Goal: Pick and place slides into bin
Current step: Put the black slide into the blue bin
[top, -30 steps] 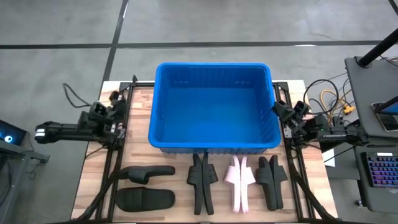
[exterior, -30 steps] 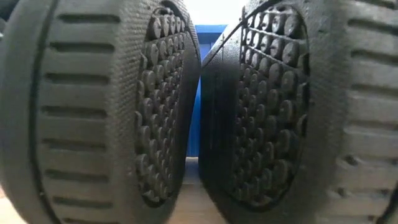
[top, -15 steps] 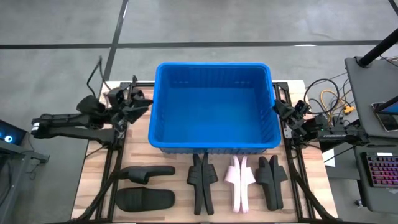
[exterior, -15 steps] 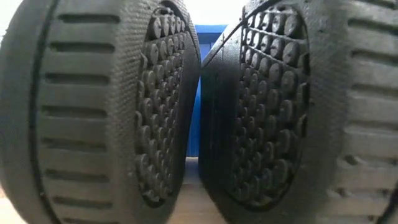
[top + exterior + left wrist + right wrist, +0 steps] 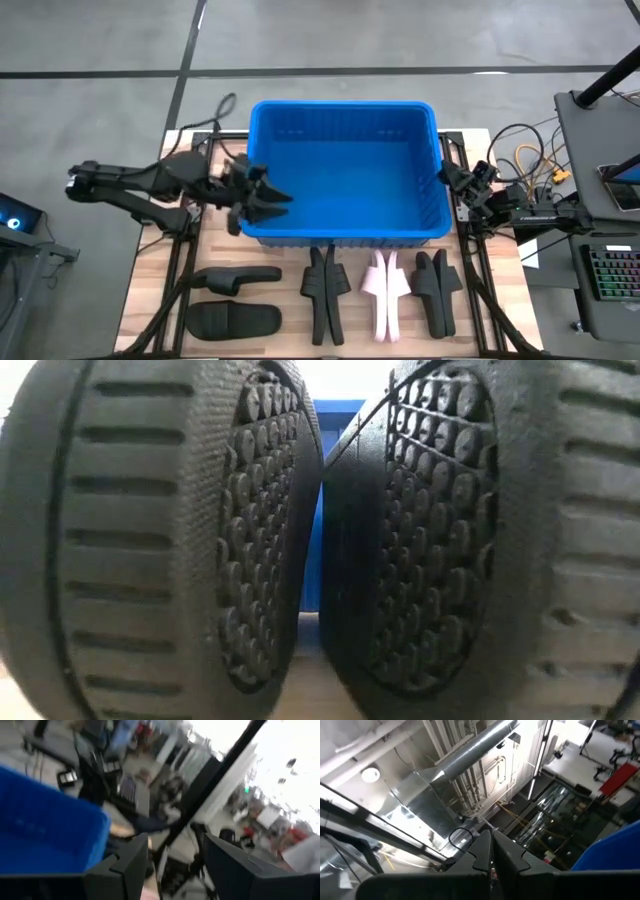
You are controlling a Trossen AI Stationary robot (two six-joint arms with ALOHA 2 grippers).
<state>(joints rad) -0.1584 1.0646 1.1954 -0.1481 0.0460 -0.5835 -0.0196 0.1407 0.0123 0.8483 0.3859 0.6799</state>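
The blue bin stands at the table's middle and far side. In front of it lie the slides: two black ones at the near left, a black pair on edge, the pale pink one and another black pair. My left gripper is open and empty over the bin's near left corner; its wrist view shows the spread fingers and the bin wall. My right gripper is shut and empty at the bin's right side.
Two black soles stand close before the low camera and hide nearly all of that view; a strip of the bin shows between them. Cables lie beyond the table's right edge.
My left arm has risen from its place at the table's left edge and swung toward the right, so its gripper now hangs over the bin's near left corner. The slides and the bin have stayed where they were.
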